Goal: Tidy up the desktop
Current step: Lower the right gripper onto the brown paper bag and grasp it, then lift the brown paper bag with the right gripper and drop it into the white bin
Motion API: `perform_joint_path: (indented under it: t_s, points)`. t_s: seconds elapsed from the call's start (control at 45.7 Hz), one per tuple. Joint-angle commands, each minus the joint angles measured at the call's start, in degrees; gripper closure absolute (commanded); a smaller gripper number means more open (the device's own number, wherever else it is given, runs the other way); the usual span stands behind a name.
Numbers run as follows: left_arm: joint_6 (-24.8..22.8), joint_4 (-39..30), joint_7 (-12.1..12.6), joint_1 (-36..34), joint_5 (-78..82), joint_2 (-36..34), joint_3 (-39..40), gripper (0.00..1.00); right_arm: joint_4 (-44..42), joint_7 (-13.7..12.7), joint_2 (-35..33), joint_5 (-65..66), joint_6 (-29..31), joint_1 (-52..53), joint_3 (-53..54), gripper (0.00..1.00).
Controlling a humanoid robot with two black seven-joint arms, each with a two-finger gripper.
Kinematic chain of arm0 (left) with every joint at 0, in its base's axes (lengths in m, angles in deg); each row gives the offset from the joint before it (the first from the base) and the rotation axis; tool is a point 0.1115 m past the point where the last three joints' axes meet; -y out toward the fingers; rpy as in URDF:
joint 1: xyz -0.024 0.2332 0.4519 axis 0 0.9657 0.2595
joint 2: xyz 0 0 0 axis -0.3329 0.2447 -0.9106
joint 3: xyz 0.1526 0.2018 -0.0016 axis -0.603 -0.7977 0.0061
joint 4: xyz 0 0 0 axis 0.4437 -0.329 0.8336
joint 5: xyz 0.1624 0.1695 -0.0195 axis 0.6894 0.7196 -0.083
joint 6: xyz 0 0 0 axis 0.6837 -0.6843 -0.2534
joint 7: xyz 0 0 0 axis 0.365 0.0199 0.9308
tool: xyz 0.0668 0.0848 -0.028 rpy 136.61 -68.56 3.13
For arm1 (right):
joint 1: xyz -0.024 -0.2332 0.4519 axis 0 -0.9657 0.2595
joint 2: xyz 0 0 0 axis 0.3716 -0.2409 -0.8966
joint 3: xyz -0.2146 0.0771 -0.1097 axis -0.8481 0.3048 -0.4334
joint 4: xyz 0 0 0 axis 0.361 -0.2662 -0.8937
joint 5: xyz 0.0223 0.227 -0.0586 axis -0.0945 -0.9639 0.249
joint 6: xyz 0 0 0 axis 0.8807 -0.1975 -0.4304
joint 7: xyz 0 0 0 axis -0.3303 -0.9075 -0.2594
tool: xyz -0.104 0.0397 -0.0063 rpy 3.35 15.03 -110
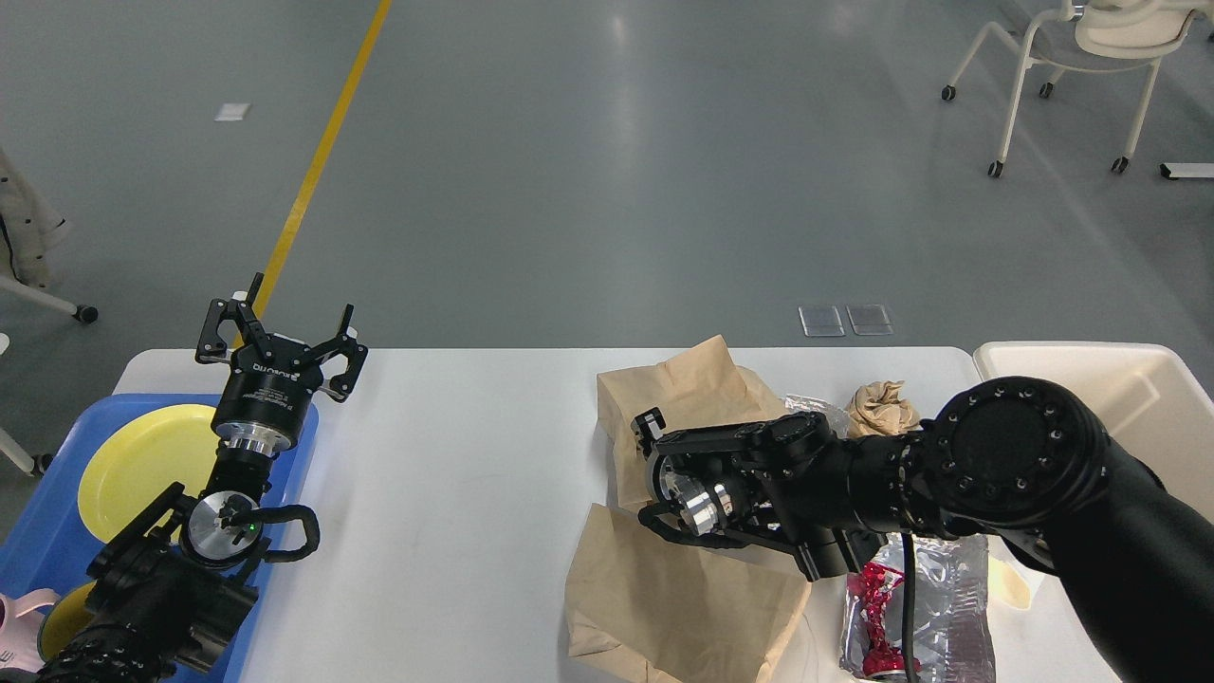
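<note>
Nearest, a flat brown paper bag (678, 598) lies at the table's front edge, with a crushed red can (874, 617) on foil (948, 607) just to its right. Behind them the right gripper (652, 474) hangs low between this bag and a second paper bag (683, 408) farther back; its fingers are seen end-on, so cannot tell whether spread or closed. Step in hand, by judgement: grasping the back paper bag. Next move calls for lifting that bag, then carrying it right to the cream bin (1138, 379). A crumpled paper wad (880, 406) sits near the far edge. White table (455, 474) spans the view. Left gripper (282, 337) idles level, fingers spread, empty, above the blue tray (38, 550) with its yellow plate (142, 465).
</note>
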Motion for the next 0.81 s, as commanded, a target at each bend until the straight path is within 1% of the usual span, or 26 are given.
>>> perform_joint_path:
  t_s: [0.0,0.175,0.503,0.613,0.7,0.788]
  points:
    - [0.0,0.0,0.0,0.0,0.0,0.0,0.0,0.03,0.2,0.5,0.0,2.1,-0.1,-1.9,1.4,1.00]
    - [0.0,0.0,0.0,0.0,0.0,0.0,0.0,0.03,1.7,0.6,0.1,3.5,-3.2,-1.9,2.0,1.00]
    - [0.0,0.0,0.0,0.0,0.0,0.0,0.0,0.03,3.9,0.6,0.8,3.9,-3.6,2.8,2.6,1.00]
    - [0.0,0.0,0.0,0.0,0.0,0.0,0.0,0.03,7.2,0.7,1.8,4.1,-3.4,6.4,2.4,1.00]
    - [0.0,0.0,0.0,0.0,0.0,0.0,0.0,0.03,10.8,0.6,1.8,5.8,-2.9,11.6,1.5,1.00]
    - [0.0,0.0,0.0,0.0,0.0,0.0,0.0,0.03,14.7,0.3,1.4,7.5,-2.6,17.7,-2.9,1.00]
